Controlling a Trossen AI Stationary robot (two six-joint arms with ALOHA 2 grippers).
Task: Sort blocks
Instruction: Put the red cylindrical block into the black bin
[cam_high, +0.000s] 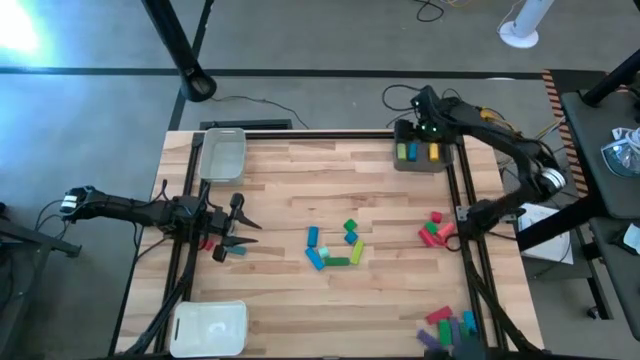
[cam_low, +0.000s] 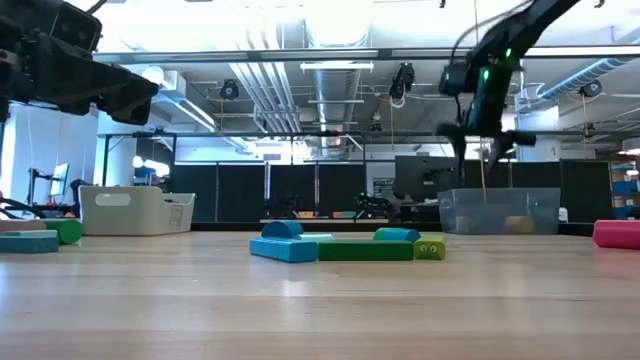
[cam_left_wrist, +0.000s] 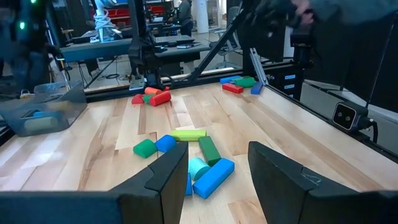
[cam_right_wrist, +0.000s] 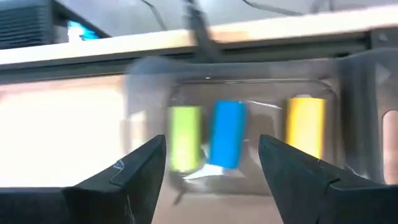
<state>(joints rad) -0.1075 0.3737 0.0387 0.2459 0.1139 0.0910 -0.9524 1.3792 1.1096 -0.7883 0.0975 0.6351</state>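
Right gripper, fingers wide and empty, hovers over the clear tray at upper right of the high view: drop step apparently complete. Left gripper waits at left, fingers parted. Blocks lie at bench centre; next pick requires descending there.

Robotics lab or workshop: exposed ceiling ducts and strip lights above the wooden table, monitor benches behind it, concrete floor around.
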